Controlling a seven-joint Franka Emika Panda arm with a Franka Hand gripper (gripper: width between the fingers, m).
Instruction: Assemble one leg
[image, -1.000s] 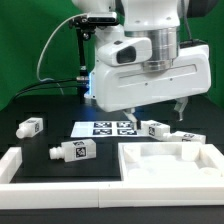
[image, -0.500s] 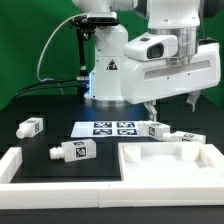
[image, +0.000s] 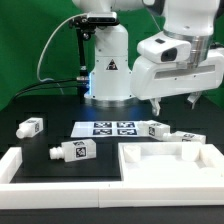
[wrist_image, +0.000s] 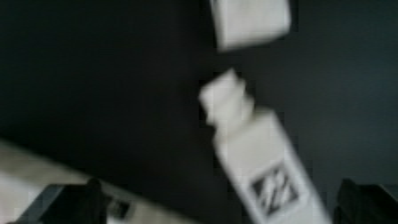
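Four white legs with square tags lie on the dark table: one at the exterior view's far left (image: 32, 126), one left of centre (image: 72, 150), and two close together at the right (image: 156, 129) (image: 186, 136). My gripper (image: 176, 103) hangs open and empty above the two right legs, clear of them. The wrist view is blurred. It shows a tagged leg (wrist_image: 258, 150) lying below, between my spread fingertips (wrist_image: 63, 205), and another white piece (wrist_image: 249, 20) further off. The large white tabletop (image: 170, 160) lies at the front right.
The marker board (image: 108, 128) lies flat at mid-table behind the tabletop. A white raised border (image: 20, 165) runs along the front and left. The robot base (image: 108, 70) and cables stand at the back.
The arm has swung toward the exterior view's right at about the same height, from over the marker board to over the two right legs. The gripper stays open. No part has moved.
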